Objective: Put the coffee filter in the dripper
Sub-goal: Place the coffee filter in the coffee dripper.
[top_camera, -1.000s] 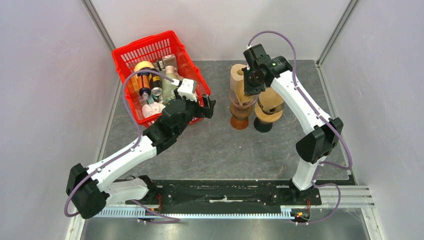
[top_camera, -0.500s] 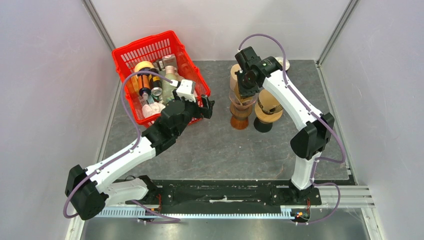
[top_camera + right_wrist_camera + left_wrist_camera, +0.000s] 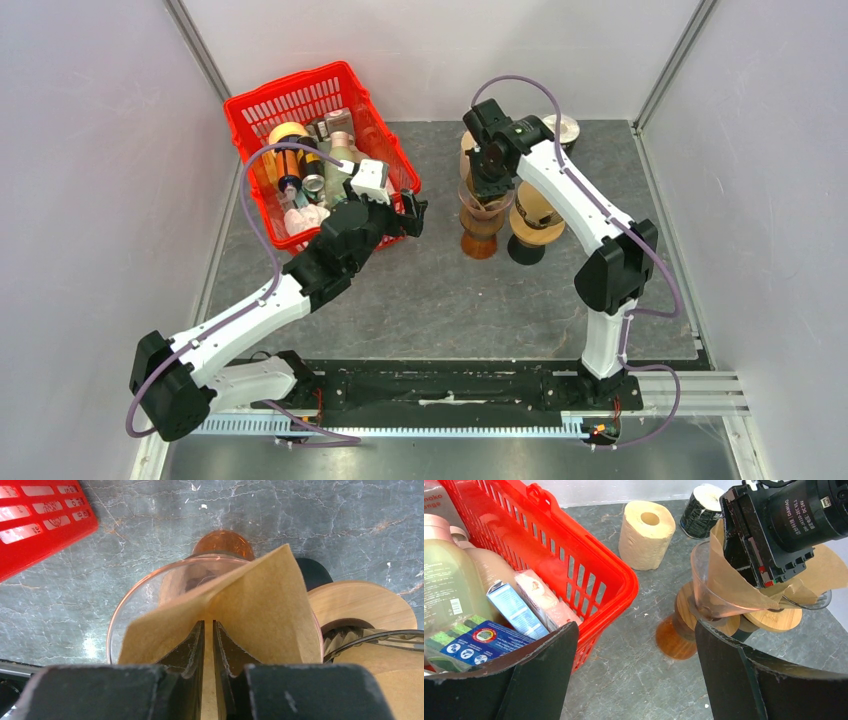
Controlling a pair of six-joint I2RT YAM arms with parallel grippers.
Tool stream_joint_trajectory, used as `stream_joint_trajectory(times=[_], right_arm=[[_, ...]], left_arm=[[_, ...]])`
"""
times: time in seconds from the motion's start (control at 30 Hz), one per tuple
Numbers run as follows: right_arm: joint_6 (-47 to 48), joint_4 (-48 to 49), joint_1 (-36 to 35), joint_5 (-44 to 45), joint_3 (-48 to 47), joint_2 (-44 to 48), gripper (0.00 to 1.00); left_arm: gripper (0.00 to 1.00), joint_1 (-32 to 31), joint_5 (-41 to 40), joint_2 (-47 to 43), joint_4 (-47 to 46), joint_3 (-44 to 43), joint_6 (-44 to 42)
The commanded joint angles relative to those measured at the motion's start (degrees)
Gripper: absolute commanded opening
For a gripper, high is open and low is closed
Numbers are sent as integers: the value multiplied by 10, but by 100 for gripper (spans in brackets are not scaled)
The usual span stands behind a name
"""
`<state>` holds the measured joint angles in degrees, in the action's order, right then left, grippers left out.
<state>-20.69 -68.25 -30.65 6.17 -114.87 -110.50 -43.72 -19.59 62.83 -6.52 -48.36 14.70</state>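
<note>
The brown paper coffee filter [image 3: 260, 610] is pinched between the jaws of my right gripper [image 3: 209, 625], which is shut on it. Its lower part lies inside the clear glass cone of the dripper [image 3: 150, 595], which stands on an amber wooden base [image 3: 676, 640]. From the left wrist view the filter [image 3: 734, 587] leans against the far side of the cone, under the right wrist. My left gripper [image 3: 636, 630] is open and holds nothing. It hovers high between the red basket and the dripper [image 3: 480, 215].
A red basket [image 3: 300, 100] full of bottles and packets stands at the back left. A toilet paper roll [image 3: 646, 527] and a black can [image 3: 701, 510] sit behind the dripper. A second stand with a wooden lid [image 3: 540, 215] is just right of it.
My right arm has swung left and down, carrying the filter over and into the dripper's cone. The left arm has barely moved.
</note>
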Motion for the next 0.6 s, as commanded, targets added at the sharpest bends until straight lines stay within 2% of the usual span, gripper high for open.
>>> stream_joint_trajectory(times=[0.0,0.57], right_arm=[[7,-1,-3,7,6,-2,17],[-4,24,-3,8,51,-11,16]], left_arm=[[93,1,-18,-10,-9,6,-5],[94,1,-23,-13,-9,11,-9]])
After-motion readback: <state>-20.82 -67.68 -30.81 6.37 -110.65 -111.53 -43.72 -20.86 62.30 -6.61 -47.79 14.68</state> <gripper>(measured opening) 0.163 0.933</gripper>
